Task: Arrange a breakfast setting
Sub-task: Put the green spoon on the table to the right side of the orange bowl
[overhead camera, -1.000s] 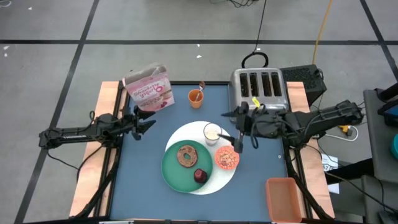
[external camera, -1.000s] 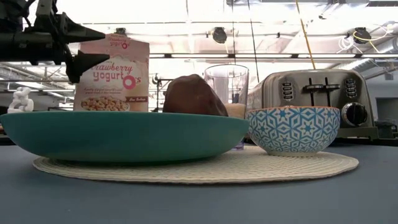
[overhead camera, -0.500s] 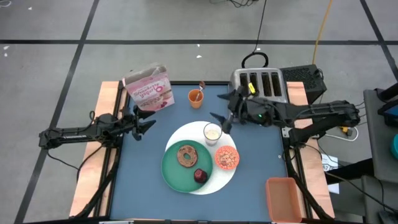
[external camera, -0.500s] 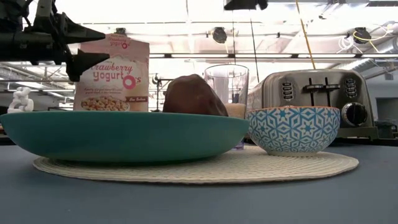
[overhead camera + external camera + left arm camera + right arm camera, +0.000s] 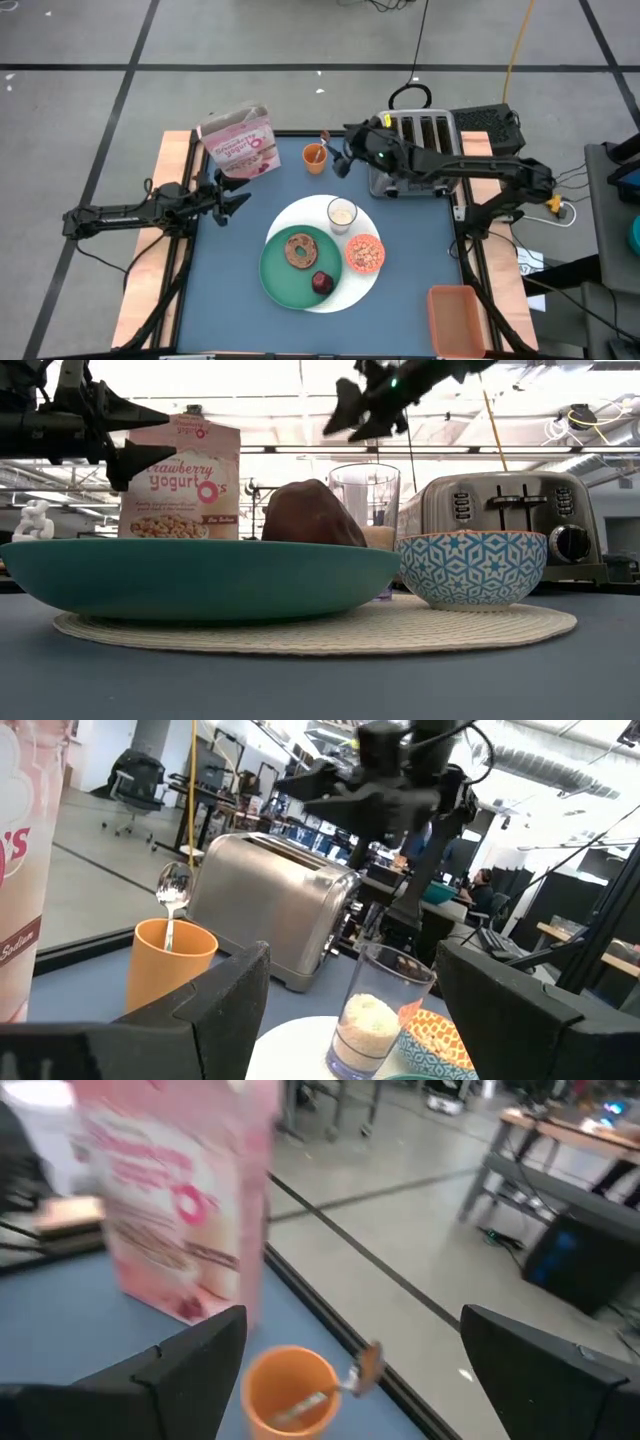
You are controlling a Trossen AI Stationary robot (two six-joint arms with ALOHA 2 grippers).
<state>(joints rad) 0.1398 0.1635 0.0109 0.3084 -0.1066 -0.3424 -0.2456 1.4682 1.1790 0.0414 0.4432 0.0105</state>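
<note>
A white round mat lies mid-table. On it rest a green plate with a brown bagel and a dark red fruit, a milky glass and a blue-and-white bowl. A metal spoon stands with its handle in an orange cup at the far edge, leaning on the rim. My right gripper hangs open just right of that cup, touching nothing, and also shows in its wrist view. My left gripper waits open at the table's left.
A silver four-slot toaster stands at the far right, under my right arm. A pink cereal box stands at the far left, next to the cup. An orange tray sits at the near right corner.
My right gripper has gone from beside the glass and bowl toward the table's far edge and left, over to the orange cup. It has turned a little, still pointing left. It has stayed open and empty.
</note>
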